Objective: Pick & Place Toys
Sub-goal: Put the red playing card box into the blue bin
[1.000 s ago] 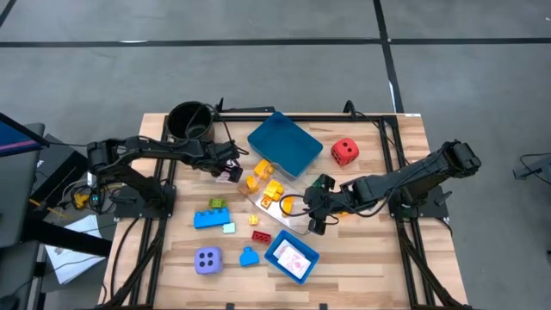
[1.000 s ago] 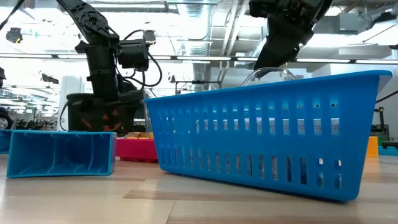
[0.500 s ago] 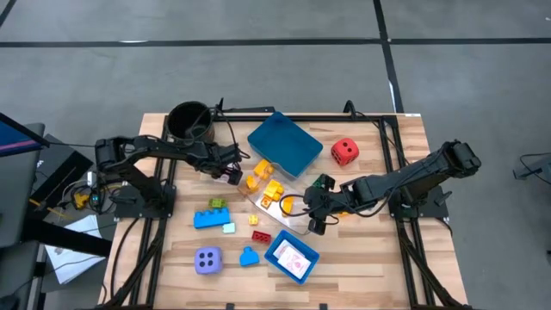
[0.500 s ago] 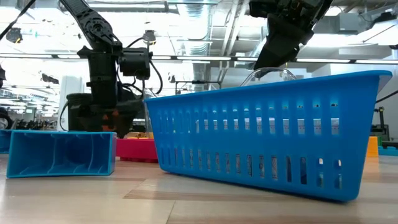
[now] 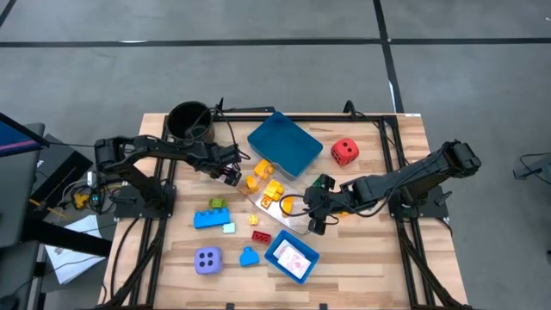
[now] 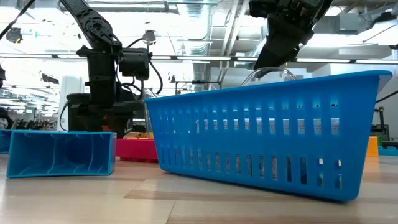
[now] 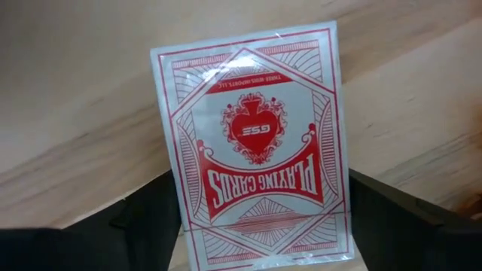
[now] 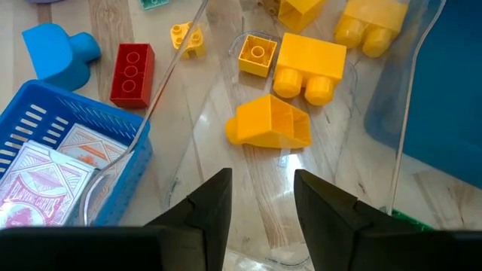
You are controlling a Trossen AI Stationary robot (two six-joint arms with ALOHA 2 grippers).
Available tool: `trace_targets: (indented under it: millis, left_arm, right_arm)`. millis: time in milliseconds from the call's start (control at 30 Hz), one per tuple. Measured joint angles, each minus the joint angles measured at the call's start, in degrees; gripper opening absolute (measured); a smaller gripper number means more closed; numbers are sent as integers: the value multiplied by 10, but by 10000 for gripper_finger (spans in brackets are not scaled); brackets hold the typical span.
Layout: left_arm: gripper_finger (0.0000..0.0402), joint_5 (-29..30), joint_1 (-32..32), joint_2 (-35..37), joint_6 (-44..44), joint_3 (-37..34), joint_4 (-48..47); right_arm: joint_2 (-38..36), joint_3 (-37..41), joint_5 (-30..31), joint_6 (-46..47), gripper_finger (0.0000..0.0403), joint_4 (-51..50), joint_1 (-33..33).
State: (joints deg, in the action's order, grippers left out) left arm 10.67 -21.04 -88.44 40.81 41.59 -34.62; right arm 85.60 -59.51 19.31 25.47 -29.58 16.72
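The left hand (image 5: 231, 172), fingers parted around 1 red-printed card (image 7: 256, 150), looks set to grasp then lift it, while the right hand (image 8: 260, 203) waits half-open over yellow bricks (image 8: 301, 68).

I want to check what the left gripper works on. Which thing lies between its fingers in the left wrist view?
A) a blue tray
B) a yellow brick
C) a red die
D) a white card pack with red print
D: the left wrist view shows the card pack, white with red print reading "PLAYING CARDS", lying on the wood between the two dark fingers of the left gripper.
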Motion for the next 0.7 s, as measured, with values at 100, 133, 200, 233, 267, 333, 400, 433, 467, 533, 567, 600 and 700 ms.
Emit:
trace_targets:
  millis: [100, 133, 200, 233, 267, 333, 400, 433, 467, 533, 567, 600, 700]
  left_arm:
    - [310, 1, 0, 2, -5, 0, 0]
    - [312, 5, 0, 5, -13, -1, -1]
    - [312, 9, 0, 10, -16, -2, -6]
    - [310, 8, 0, 16, -16, -3, -8]
    - [308, 7, 0, 24, -16, -3, -10]
    - [306, 4, 0, 43, -17, -3, -11]
    - [306, -6, 1, 64, -24, -3, -10]
    - [306, -19, 1, 78, -29, -3, -11]
    - [307, -30, 1, 92, -32, -2, -10]
    - [308, -54, 2, 119, -42, -2, -10]
    - [308, -62, 4, 132, -48, -2, -12]
    - [308, -67, 6, 144, -56, -2, -13]
    - [307, -90, 15, 180, -71, -2, -22]
  right_arm:
    - [0, 0, 0, 0, 136, 0, 0]
    - [0, 0, 0, -1, 136, 0, 0]
    - [0, 0, 0, -5, 136, 0, 0]
    - [0, 0, 1, -6, 136, 0, 0]
    - [0, 0, 1, -6, 136, 0, 0]
    - [0, 0, 2, -6, 136, 0, 0]
    - [0, 0, 2, -6, 136, 0, -1]
    - [0, 0, 2, -6, 136, 0, -2]
    - [0, 0, 2, -6, 136, 0, -2]
    - [0, 0, 2, -6, 136, 0, -5]
    - [0, 0, 2, -6, 136, 0, -7]
    - [0, 0, 2, -6, 136, 0, -11]
    - [0, 0, 2, -6, 136, 0, -22]
